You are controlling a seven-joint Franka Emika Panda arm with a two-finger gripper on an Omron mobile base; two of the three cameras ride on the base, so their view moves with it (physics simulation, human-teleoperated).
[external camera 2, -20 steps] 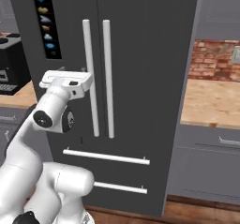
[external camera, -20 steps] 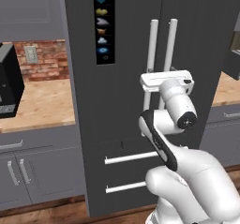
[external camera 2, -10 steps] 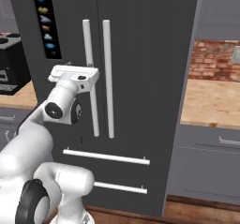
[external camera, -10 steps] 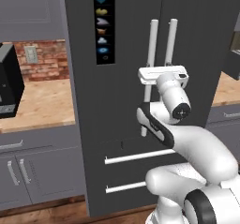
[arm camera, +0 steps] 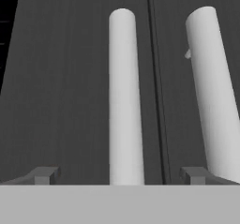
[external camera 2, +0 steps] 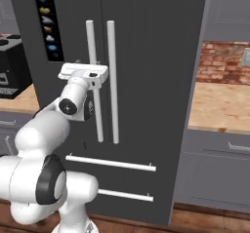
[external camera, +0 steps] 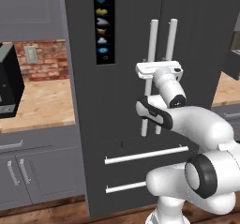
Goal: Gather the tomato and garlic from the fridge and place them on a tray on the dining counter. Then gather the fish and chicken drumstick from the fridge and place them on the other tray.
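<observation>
Left and right base views look forward from behind the arm, either side of it, at moderate range; both share the closed fridge (external camera: 126, 78) and its two vertical handles (external camera 2: 101, 81). The hand view faces those handles (arm camera: 123, 96) close up, looking along the gripper (arm camera: 119, 175).

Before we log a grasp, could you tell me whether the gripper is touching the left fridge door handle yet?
Apart. In the hand view the left handle stands between the open gripper's fingertips, with dark door visible on both sides.
</observation>
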